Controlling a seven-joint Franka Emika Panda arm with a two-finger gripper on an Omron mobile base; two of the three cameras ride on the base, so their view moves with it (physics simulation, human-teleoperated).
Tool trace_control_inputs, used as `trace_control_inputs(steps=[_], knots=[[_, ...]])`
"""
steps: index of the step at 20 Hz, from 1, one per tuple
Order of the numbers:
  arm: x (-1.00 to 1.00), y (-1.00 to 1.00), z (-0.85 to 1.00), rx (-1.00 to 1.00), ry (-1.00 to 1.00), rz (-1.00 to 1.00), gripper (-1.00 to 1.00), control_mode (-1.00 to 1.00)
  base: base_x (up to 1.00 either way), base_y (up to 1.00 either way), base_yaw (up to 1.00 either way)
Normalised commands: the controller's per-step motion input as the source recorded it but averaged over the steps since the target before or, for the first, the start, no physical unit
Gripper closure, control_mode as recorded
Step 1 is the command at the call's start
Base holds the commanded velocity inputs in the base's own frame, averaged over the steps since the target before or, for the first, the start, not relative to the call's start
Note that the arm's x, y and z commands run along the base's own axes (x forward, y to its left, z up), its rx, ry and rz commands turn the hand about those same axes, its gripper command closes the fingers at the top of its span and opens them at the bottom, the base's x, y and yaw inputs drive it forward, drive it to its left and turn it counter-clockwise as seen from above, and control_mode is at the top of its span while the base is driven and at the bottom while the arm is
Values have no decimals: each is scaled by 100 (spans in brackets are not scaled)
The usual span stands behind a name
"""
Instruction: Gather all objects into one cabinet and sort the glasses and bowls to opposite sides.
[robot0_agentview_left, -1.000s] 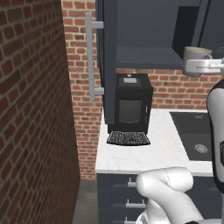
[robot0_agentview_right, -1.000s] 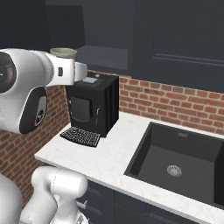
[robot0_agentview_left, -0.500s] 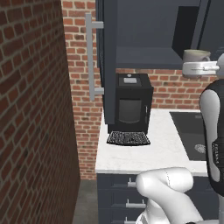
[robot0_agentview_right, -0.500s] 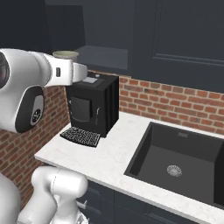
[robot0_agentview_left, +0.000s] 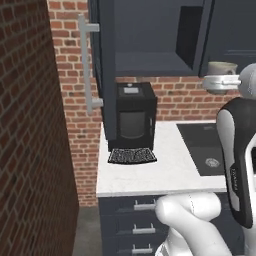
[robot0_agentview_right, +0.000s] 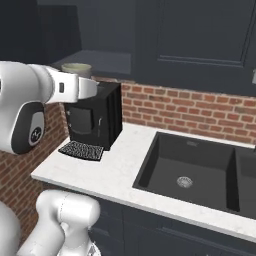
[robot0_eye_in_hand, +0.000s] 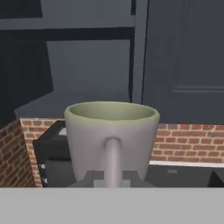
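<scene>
Just below the open dark slate-blue wall cabinet (robot0_agentview_left: 150, 45), the white arm carries a pale beige-grey mug (robot0_eye_in_hand: 111, 138) with a greenish inside. In the hand view the mug stands upright directly in front of the camera, its side handle pointing back toward the hand, and the gripper (robot0_eye_in_hand: 113, 177) is clamped shut on that handle. From the left base view the mug (robot0_agentview_left: 221, 68) sits at the right edge of the open cabinet, about level with its wide dark shelf (robot0_agentview_left: 152, 64); from the right base view it (robot0_agentview_right: 76, 70) hangs above the black coffee machine (robot0_agentview_right: 95, 120) on the white marble counter (robot0_agentview_right: 115, 172).

The step in hand appears to be carrying this mug to the right, away from the open cabinet. To set it on this shelf later, the mug should first be lifted enough that its base clears the shelf's front edge, then carried straight in, staying level. The cabinet's vertical frame (robot0_eye_in_hand: 139, 50) stands just right of the opening in the hand view, so the approach should keep left of it. Since cups and bowls must end on opposite sides, I would pick one end of the shelf then and place the mug far over toward it. Release only once the base rests flat, then back out along the handle's line so the fingers do not tip it.
</scene>
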Motion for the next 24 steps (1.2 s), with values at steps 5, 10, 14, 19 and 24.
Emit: trace_control_inputs(steps=[5, 10, 14, 19, 24], knots=[[0, 0, 0, 0, 0, 0, 100, 100, -41, -56, -28], [0, 0, 0, 0, 0, 0, 100, 100, -14, -78, -10], [0, 0, 0, 0, 0, 0, 100, 100, -12, -88, -7], [0, 0, 0, 0, 0, 0, 100, 100, -22, -98, -5], [0, 0, 0, 0, 0, 0, 100, 100, -7, -100, -5]])
